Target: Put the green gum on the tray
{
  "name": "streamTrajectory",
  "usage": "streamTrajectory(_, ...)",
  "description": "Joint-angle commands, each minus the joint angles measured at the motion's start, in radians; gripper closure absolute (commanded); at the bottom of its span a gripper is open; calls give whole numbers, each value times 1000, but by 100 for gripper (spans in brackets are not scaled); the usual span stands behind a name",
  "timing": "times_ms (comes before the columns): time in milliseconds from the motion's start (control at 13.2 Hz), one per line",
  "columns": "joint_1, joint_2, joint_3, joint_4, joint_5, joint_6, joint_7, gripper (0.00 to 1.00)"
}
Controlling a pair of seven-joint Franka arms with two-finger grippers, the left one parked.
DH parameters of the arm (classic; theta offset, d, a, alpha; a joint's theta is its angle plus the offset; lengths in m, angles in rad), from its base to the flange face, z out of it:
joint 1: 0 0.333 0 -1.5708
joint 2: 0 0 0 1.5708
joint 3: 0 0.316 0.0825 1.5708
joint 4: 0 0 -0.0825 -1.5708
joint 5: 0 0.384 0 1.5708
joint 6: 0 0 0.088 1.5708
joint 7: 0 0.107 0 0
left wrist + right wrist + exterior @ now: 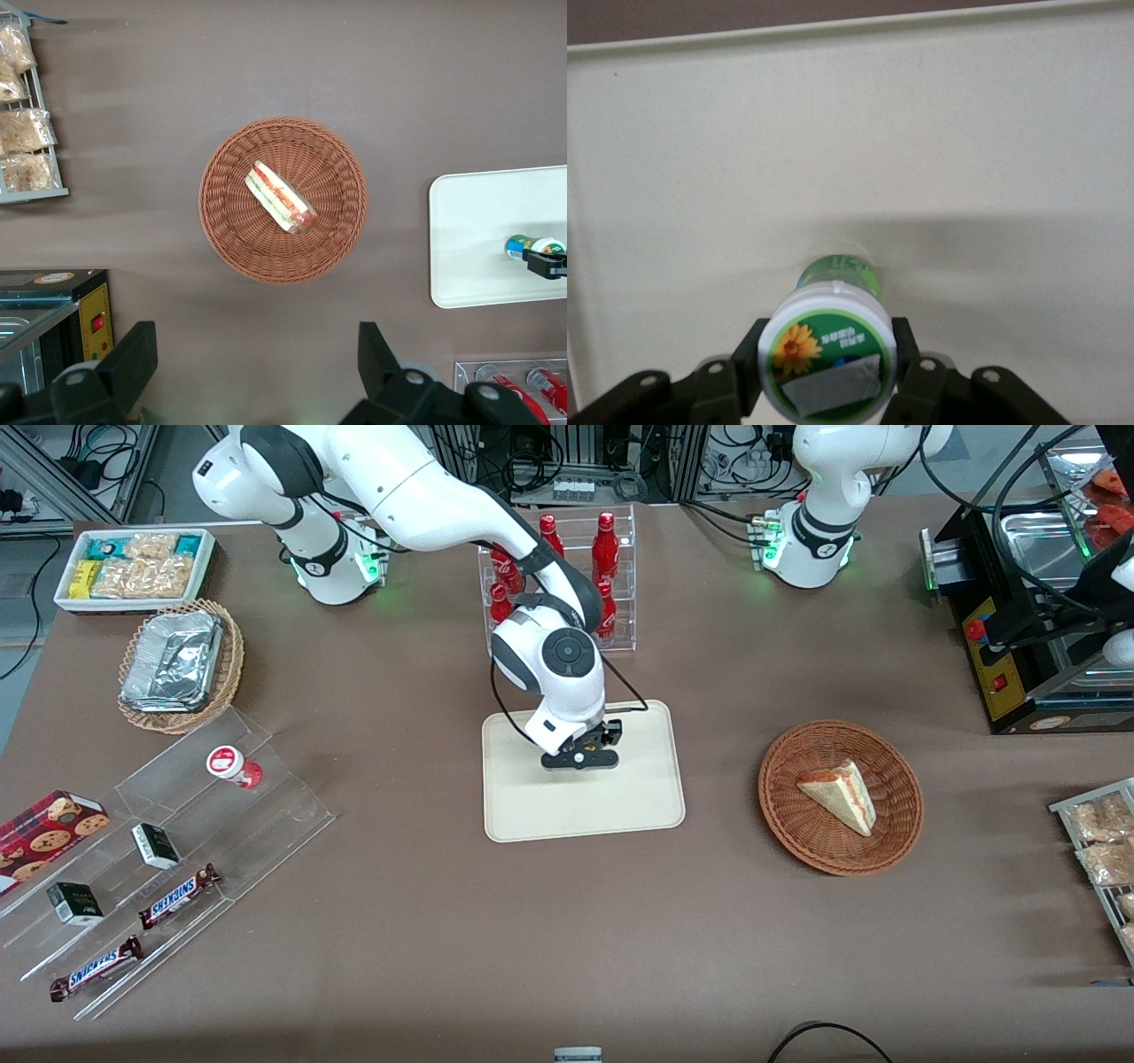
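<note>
The right arm's black two-finger hand [580, 759] hangs low over the large flat cream-beige rectangular plastic tray [620, 810] in the middle of the brown tabletop [532, 939]. Toward the parked arm's end sits a round brown wicker basket [788, 815] holding a wedge of sandwich [842, 795]. Toward the working arm's end, a red bottle with a white lid [232, 765] lies on a clear acrylic stepped stand [292, 806] with chocolate bars [177, 897].

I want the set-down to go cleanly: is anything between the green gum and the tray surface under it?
Nothing visible. The gripper holds the green gum over bare tray; no other object lies there.
</note>
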Motion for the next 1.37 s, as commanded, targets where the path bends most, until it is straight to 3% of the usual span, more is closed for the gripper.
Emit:
streamTrajectory(0,22,24,-14,19,26,13,2,100)
streamTrajectory(76,22,25,-14,19,26,13,2,78)
streamTrajectory(152,22,25,-14,17,23,13,2,15)
streamTrajectory(228,22,22,-15,14,23,13,2,0)
streamTrajectory(910,-114,-200,-21,0,26,-178,-16,0)
streamTrajectory(1138,-180,-301,-21,0,15,-337,-35,0)
streamTrajectory(1290,-247,-405,-23,-4,12,-455,-140,0)
